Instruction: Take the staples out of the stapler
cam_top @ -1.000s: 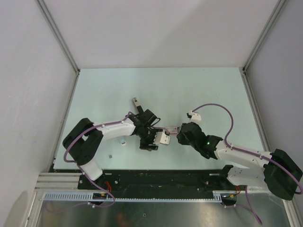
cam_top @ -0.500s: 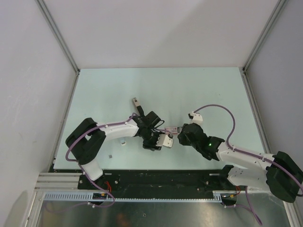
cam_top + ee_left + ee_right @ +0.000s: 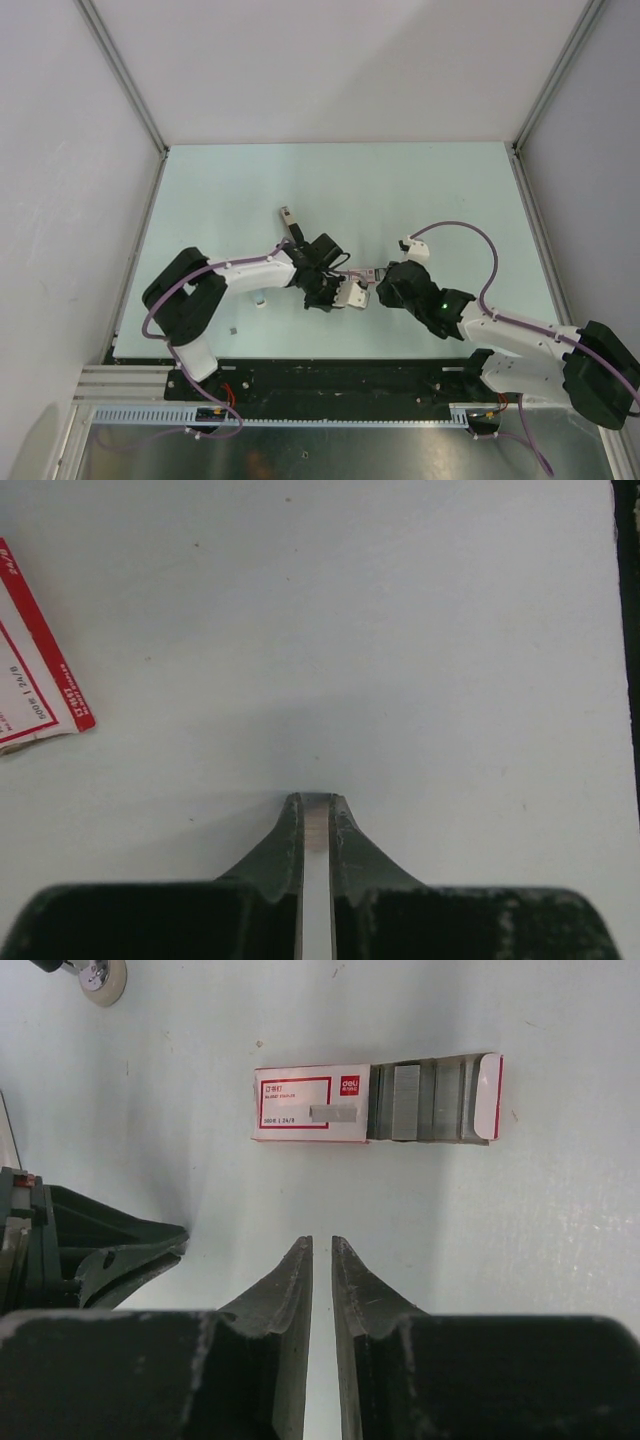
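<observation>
In the top view the stapler, small and dark with a grey end, lies on the table behind the left arm. A red-and-white box lies between the two grippers with its tray pulled out. Grey staples fill the tray, and one short strip rests on the box lid. My left gripper is shut, tips at the table, with a thin pinkish-grey ribbed strip of staples pinched between them. Just short of the box, my right gripper has only a narrow slit between its fingers and holds nothing.
A small white round piece lies beyond the box, with another white piece near the left arm. A tiny dark bit sits by the table's front edge. The left gripper's fingers reach in beside my right fingers.
The left gripper has shut from wide open and shifted slightly right, towards the box. The right arm has barely moved.
</observation>
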`<state>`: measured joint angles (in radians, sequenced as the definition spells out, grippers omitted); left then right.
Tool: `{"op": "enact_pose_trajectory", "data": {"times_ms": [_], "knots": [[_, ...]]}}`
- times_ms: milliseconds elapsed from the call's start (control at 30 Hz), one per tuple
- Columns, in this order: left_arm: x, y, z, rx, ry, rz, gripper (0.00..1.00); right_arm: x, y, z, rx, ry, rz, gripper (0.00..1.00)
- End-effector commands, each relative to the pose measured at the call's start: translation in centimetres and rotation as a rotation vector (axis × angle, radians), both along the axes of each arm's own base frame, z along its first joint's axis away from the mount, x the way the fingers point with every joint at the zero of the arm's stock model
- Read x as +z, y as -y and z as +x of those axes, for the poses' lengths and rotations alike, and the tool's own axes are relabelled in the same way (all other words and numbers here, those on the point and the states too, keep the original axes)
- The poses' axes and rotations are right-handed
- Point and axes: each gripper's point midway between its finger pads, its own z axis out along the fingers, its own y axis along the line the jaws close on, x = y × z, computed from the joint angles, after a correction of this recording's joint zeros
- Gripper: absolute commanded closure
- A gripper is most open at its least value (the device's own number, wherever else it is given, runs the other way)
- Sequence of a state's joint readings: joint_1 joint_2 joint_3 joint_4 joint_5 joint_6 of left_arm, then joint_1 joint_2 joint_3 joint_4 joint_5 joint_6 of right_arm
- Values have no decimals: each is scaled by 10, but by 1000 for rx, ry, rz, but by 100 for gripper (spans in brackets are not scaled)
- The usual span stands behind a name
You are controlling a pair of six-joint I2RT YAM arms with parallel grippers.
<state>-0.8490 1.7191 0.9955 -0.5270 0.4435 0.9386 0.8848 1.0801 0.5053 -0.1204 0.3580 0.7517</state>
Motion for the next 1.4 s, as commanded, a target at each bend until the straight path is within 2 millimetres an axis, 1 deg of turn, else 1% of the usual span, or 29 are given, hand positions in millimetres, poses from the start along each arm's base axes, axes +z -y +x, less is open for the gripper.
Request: {"op": "enact_pose_trajectory", "data": {"times_ms": [0,100,133,167,233,333,367,467,533,633,700,733,800,900,967,1067,1233,1367], "knots": [[3,6,13,68,18,16,96,15,-1,6,-24,47,43,83],[27,20,29,159,35,-27,99,22,0,6,-22,68,50,83],[41,27,38,193,43,-61,100,25,0,6,-20,79,56,83],[59,33,47,235,47,-105,100,29,-1,7,-17,90,63,83],[101,43,64,319,26,-220,100,39,-1,7,-10,120,84,82],[177,50,85,442,-78,-424,100,62,-6,8,27,182,137,80],[202,49,90,471,-126,-490,100,72,-8,8,42,208,158,78],[270,46,95,504,-276,-669,100,113,-13,11,82,312,265,72],[304,43,94,525,-379,-760,100,147,-14,11,116,386,355,66],[341,38,93,573,-523,-864,100,192,-16,10,173,479,472,60],[357,34,89,599,-618,-938,100,215,-20,11,202,513,527,58],[365,32,85,621,-692,-979,100,228,-25,10,233,528,560,57],[379,30,78,622,-781,-1051,100,248,-35,8,289,543,625,56],[387,27,70,635,-846,-1094,100,278,-48,3,362,571,731,54],[387,25,66,642,-875,-1107,100,292,-51,1,386,589,790,53],[386,21,59,649,-915,-1128,100,303,-53,0,398,600,843,52],[380,18,52,649,-938,-1144,100,312,-58,1,418,598,913,51],[376,17,50,649,-942,-1139,100,313,-61,5,420,595,931,51]]}}
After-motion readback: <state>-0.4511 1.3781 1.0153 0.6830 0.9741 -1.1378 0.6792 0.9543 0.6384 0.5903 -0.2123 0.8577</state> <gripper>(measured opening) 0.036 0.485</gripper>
